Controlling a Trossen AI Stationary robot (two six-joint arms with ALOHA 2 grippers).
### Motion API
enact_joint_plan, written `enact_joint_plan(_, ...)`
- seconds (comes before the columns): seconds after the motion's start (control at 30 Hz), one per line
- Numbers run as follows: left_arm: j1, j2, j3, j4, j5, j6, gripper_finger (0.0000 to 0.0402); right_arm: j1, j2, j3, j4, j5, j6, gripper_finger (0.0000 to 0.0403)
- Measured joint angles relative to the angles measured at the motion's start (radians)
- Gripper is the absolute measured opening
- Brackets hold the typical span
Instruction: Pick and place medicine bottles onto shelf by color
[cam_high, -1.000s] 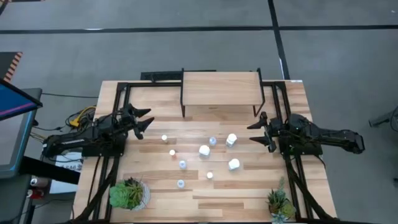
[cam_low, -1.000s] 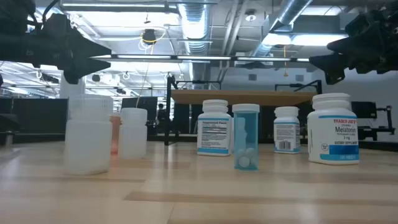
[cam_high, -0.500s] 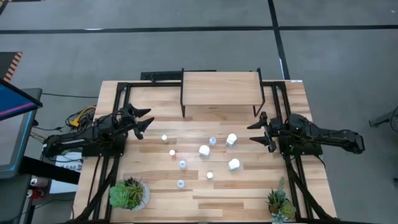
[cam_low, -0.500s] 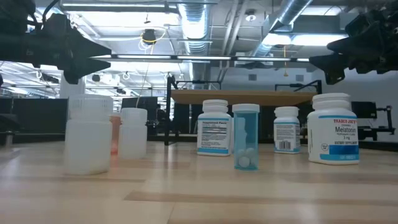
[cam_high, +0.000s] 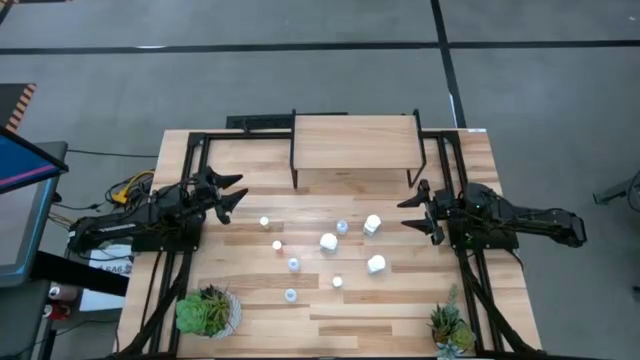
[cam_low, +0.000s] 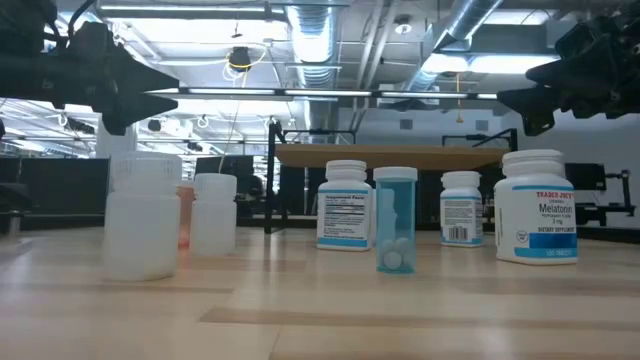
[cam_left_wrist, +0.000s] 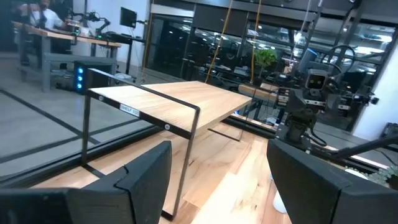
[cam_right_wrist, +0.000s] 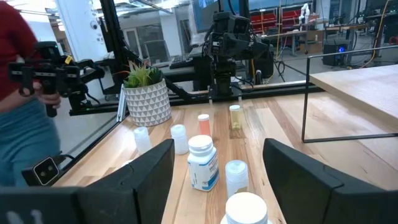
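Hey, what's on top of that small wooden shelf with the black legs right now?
Nothing: the low light-wood shelf is bare on top in the high view. The white-capped medicine bottles all stand on the plank table. Under the shelf is hidden.

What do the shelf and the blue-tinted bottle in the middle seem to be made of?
Shelf: pale wood board with visible grain, matte, on thin black legs that look like metal. Blue bottle: probably translucent plastic, since white tablets show through; its cap is opaque white.

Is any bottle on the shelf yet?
No, the shelf is bare in the high view; the bottles all stand on the table.
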Motion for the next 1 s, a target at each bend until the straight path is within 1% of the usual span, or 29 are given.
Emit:
enact_joint_plan(0.1, 0.000, 0.000, 0.000, 0.005, -0.044, -0.006, 0.0251, 0.000, 0.000, 0.000, 0.000, 0.000, 0.000, 0.0270)
enact_joint_plan(0.43, 0.000, 0.000, 0.000, 0.010, -0.063, -0.047, 0.0251, 0.000, 0.000, 0.000, 0.000, 0.000, 0.000, 0.0270)
enact_joint_plan(0.6, 0.000, 0.000, 0.000, 0.009, -0.064, -0.010, 0.0251, -0.006, 0.000, 0.000, 0.006, 0.012, -0.039, 0.0270)
enact_joint_plan(0.67, 0.000, 0.000, 0.000, 0.009, -0.066, 0.000, 0.0251, -0.007, 0.000, 0.000, 0.032, 0.017, -0.017, 0.0270)
enact_joint_plan(0.73, 0.000, 0.000, 0.000, 0.009, -0.068, 0.002, 0.0251, -0.007, 0.000, 0.001, 0.094, 0.038, 0.034, 0.0270)
enact_joint_plan(0.8, 0.000, 0.000, 0.000, 0.009, -0.068, -0.024, 0.0251, -0.007, -0.001, 0.007, 0.115, 0.038, 0.122, 0.0270)
enact_joint_plan(0.87, 0.000, 0.000, 0.000, 0.009, -0.067, -0.072, 0.0251, -0.007, 0.000, 0.017, 0.123, 0.039, 0.176, 0.0270)
enact_joint_plan(0.93, 0.000, 0.000, 0.000, 0.009, -0.068, -0.120, 0.0251, -0.007, -0.002, 0.022, 0.145, 0.039, 0.197, 0.0270)
enact_joint_plan(1.0, 0.000, 0.000, 0.000, 0.010, -0.068, -0.204, 0.0251, -0.007, -0.001, 0.022, 0.134, 0.039, 0.200, 0.0270)
